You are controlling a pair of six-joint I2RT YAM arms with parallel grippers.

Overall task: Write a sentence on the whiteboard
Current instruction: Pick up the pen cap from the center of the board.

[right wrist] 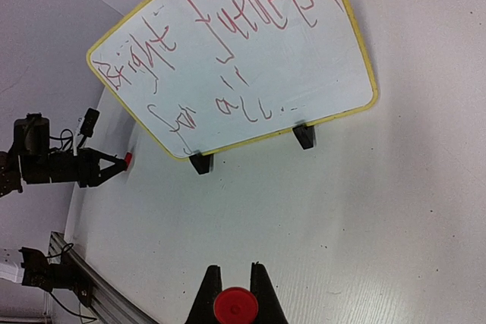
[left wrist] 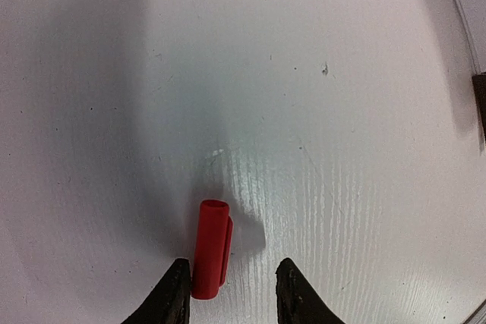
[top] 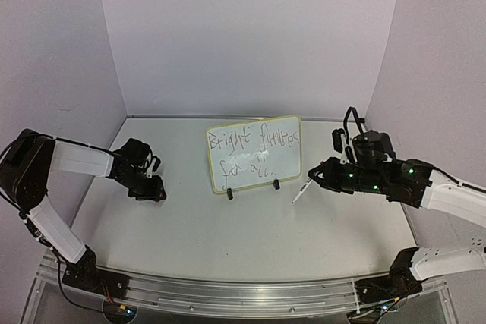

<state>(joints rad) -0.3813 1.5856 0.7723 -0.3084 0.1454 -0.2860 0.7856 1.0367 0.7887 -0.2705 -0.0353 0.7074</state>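
The pale, wood-grained table (top: pixel 228 240) fills the lower half of the overhead view. At its centre the whiteboard (top: pixel 254 153) stands on two black clip feet (top: pixel 230 194). A red pen cap (left wrist: pixel 209 248) lies on it, low centre in the left wrist view.

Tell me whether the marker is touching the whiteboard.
Apart. The top view shows bare table between the marker and the whiteboard.

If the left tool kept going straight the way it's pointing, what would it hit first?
The left tool would likely meet the red cap lying between its fingers first; past it only table, though depth is unclear.
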